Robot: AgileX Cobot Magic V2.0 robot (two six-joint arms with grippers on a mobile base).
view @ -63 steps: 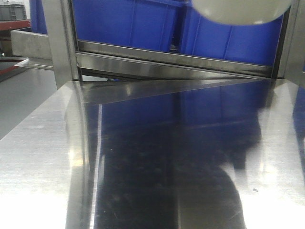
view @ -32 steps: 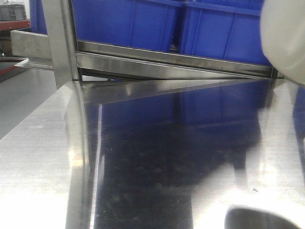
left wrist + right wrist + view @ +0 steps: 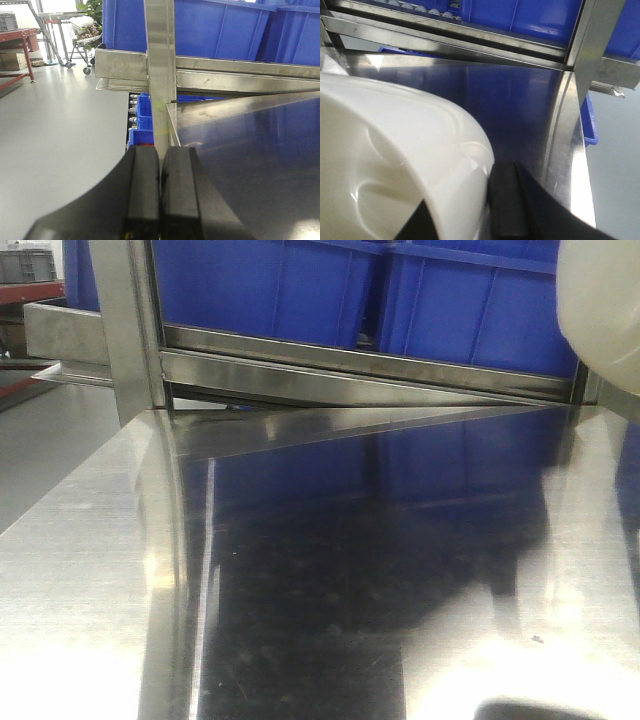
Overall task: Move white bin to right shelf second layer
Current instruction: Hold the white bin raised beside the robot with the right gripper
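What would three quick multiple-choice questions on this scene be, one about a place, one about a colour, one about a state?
1. Where in the front view is the white bin?
A) upper right
B) lower left
C) centre
2. What colour are the crates on the rack?
A) red
B) blue
C) green
3. How is the left hand?
A) wide open
B) shut, empty
C) shut on a crate

Answers:
1 A, its pale wall fills the top right corner.
2 B, both crates are solid blue.
3 B, its black fingers press together with nothing between.
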